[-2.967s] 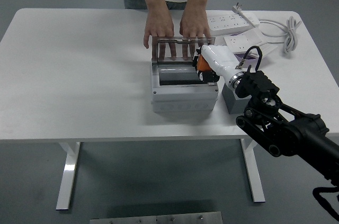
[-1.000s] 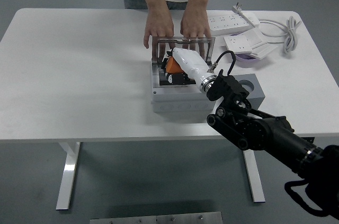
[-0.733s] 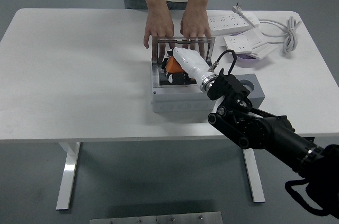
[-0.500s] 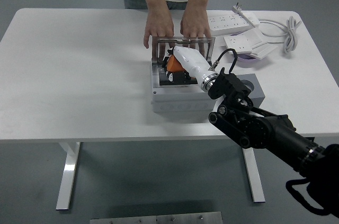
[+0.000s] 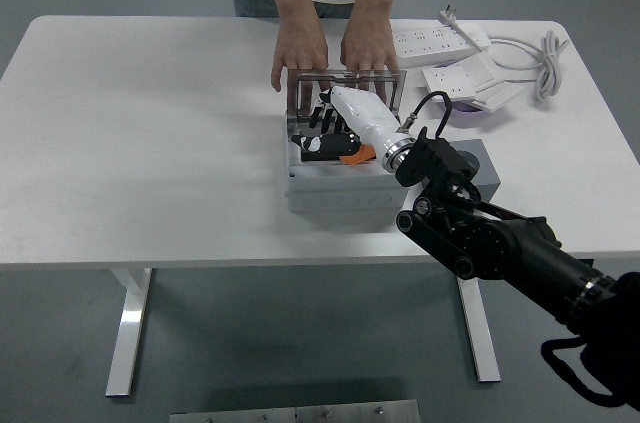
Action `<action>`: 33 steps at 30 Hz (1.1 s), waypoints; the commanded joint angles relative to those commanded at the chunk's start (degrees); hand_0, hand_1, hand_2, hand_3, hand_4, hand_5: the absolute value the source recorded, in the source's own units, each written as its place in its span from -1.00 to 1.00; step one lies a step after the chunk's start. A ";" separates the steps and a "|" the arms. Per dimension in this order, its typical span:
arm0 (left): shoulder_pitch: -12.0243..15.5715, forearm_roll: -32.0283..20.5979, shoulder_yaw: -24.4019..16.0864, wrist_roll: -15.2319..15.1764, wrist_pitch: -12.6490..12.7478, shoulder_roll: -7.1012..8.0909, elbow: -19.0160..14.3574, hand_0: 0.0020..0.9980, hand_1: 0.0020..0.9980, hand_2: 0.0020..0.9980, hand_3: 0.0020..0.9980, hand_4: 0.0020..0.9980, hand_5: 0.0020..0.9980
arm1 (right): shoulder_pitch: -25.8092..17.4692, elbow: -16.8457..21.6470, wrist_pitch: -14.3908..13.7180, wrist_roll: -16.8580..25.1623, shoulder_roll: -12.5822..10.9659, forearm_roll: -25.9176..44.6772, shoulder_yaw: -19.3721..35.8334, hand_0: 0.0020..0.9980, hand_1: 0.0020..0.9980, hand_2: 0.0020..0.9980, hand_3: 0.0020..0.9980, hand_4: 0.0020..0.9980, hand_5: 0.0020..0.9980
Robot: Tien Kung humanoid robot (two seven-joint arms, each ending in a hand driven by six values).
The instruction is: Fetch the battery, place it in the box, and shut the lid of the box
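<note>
The white table (image 5: 150, 123) is bare on its left side. In the middle sits the grey box (image 5: 345, 188), and its clear lid (image 5: 345, 93) stands straight up at the back. A person stands at the far side, with both hands behind the lid: one hand (image 5: 297, 48) behind its left part and the other hand (image 5: 368, 43) behind its right part. The robot's right hand (image 5: 335, 128) is white with black fingers (image 5: 325, 121), and it reaches down inside the box. The fingers look spread out and loose, not wrapped around anything. The orange battery (image 5: 352, 156) lies in the box just under the hand, by the wrist. The black right arm (image 5: 490, 238) comes in from the lower right corner. Just to the right of the box, behind the arm, is a grey block (image 5: 480, 165). Farther right, near the back of the table, lie white power strips (image 5: 450, 53) and a white cable (image 5: 545, 58).
</note>
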 joint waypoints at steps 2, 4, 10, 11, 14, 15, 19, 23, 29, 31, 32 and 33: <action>0.02 0.06 -0.03 0.05 -0.04 -0.03 -0.02 0.27 0.40 0.15 0.08 0.00 -1.00 | -0.01 0.01 0.00 0.00 0.02 0.08 -0.09 -0.20 -0.25 -0.09 -0.03 0.83 0.42; 0.06 0.12 -0.08 0.10 -0.08 -0.07 -0.03 0.27 0.40 0.15 0.08 0.00 -1.00 | -0.07 0.21 0.11 -0.17 -0.03 0.08 0.02 -0.20 -0.25 -0.09 -0.03 0.83 0.42; 0.28 0.16 -0.12 0.22 -0.06 -0.13 -0.06 0.27 0.40 0.15 0.08 0.00 -1.00 | -0.03 1.77 0.78 -1.37 -0.99 1.29 1.17 -0.06 -0.17 -0.02 0.17 0.81 0.37; 0.31 0.17 -0.14 0.24 -0.05 -0.13 -0.06 0.27 0.40 0.15 0.08 0.00 -1.00 | 0.01 2.02 0.87 -1.54 -1.18 1.61 1.33 -0.02 -0.16 -0.01 0.17 0.78 0.32; 0.38 0.22 -0.19 0.30 -0.04 -0.17 -0.07 0.27 0.40 0.15 0.08 0.00 -1.00 | 0.21 2.91 1.22 -2.10 -1.85 3.03 1.89 -0.02 -0.16 -0.01 0.17 0.78 0.32; 0.40 0.23 -0.19 0.31 -0.05 -0.20 -0.08 0.27 0.40 0.15 0.08 0.00 -1.00 | 0.28 3.18 1.40 -2.37 -2.05 3.48 2.04 -0.02 -0.16 -0.01 0.17 0.78 0.32; 0.51 0.17 -0.17 0.36 -0.01 -0.24 -0.09 0.27 0.40 0.15 0.08 0.00 -1.00 | 0.47 4.33 1.56 -3.71 -2.76 4.63 2.38 -0.18 -0.19 -0.04 0.09 0.79 0.37; 0.71 0.03 -0.12 0.39 0.06 -0.27 -0.10 0.27 0.40 0.15 0.08 0.00 -1.00 | 0.33 5.20 1.07 -5.00 -3.45 5.72 2.79 -0.35 -0.26 -0.09 0.03 0.80 0.39; 1.34 -0.39 0.06 0.47 0.29 -0.30 -0.13 0.27 0.40 0.15 0.08 0.00 -1.00 | -0.39 6.73 0.61 -7.75 -4.77 5.98 3.73 -0.65 -0.43 -0.30 -0.21 0.60 0.13; 1.51 -0.45 0.08 0.52 0.32 -0.33 -0.14 0.27 0.40 0.15 0.08 0.00 -1.00 | -0.64 7.31 0.90 -8.88 -5.10 5.62 4.19 -0.65 -0.43 -0.30 -0.21 0.60 0.13; 1.59 -0.54 0.12 0.53 0.36 -0.34 -0.15 0.27 0.40 0.15 0.08 0.00 -1.00 | -0.78 7.71 1.19 -9.58 -5.29 5.37 4.44 -0.65 -0.43 -0.30 -0.21 0.60 0.13; 1.65 -0.59 0.14 0.54 0.37 -0.35 -0.16 0.27 0.40 0.15 0.08 0.00 -1.00 | -0.91 8.13 1.50 -10.24 -5.49 5.17 4.64 -0.65 -0.43 -0.30 -0.21 0.60 0.13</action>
